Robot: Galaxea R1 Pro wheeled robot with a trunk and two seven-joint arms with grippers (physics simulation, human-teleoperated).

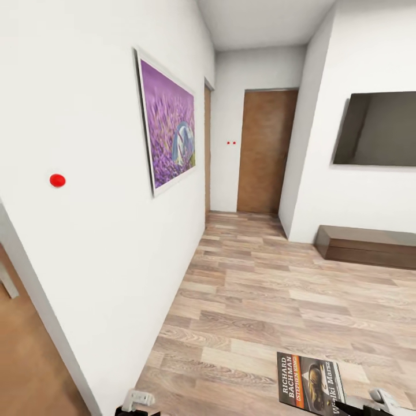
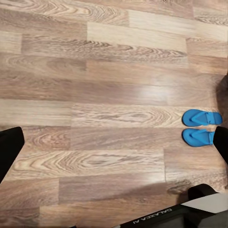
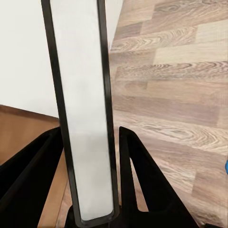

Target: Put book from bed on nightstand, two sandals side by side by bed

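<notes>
Sandals (image 2: 202,127) side by side (touching) — on floor (image 2: 95,95).

Right tool (image 3: 90,190) clamped on book (image 3: 83,104) edge, left low.

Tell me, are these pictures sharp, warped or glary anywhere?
Head view: wall and painting lean, stretched as by a wide lens. Left wrist view: soft pale sheen on the floor, sandals crisp. Right wrist view: the book looks edge-on, sharp.

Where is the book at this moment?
The book is at the bottom right of the head view, held above the wood floor by the right gripper, which clamps its edge.
</notes>
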